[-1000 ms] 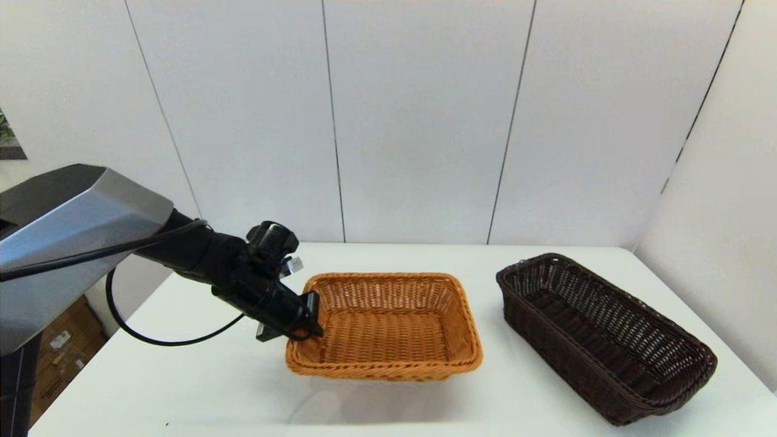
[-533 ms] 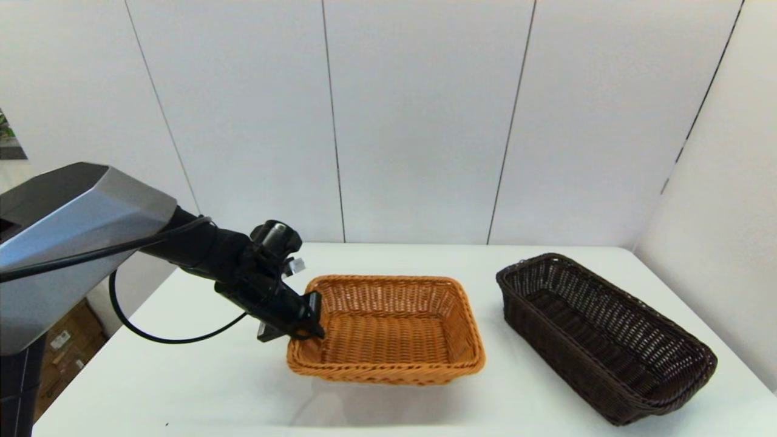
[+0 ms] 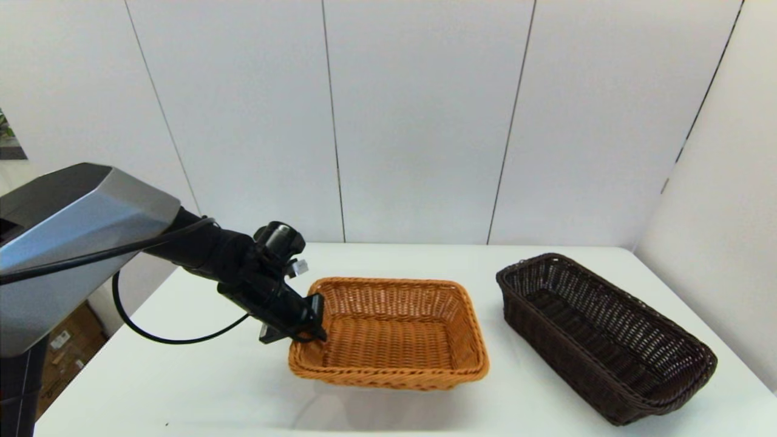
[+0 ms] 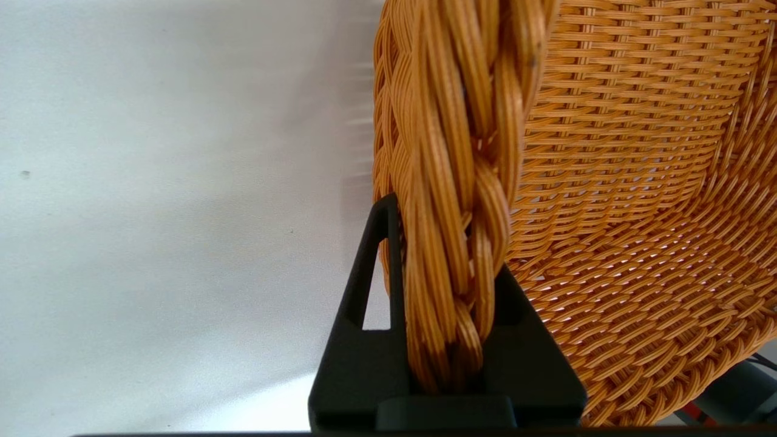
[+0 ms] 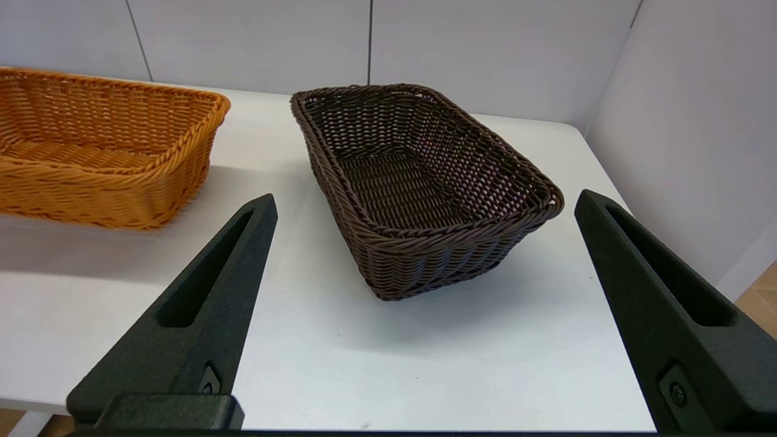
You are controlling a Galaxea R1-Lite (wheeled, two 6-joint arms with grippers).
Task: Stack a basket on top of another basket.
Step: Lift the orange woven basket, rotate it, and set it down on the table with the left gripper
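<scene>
The orange basket [image 3: 390, 332] has been shifting toward the dark brown basket [image 3: 604, 335] since a second ago — its far end is now sitting closer to it, though the two are still apart on the white table [image 3: 200, 388]. The left gripper [image 3: 311, 320] is pinching the orange basket's braided rim on the side away from the dark one. The right gripper [image 5: 425, 303] is hanging near the dark brown basket's near end — fingers spread wide.

White table [image 3: 534, 406]; white panelled wall [image 3: 419, 121] behind; cardboard boxes [image 3: 64, 349] on floor beside table's left edge.
</scene>
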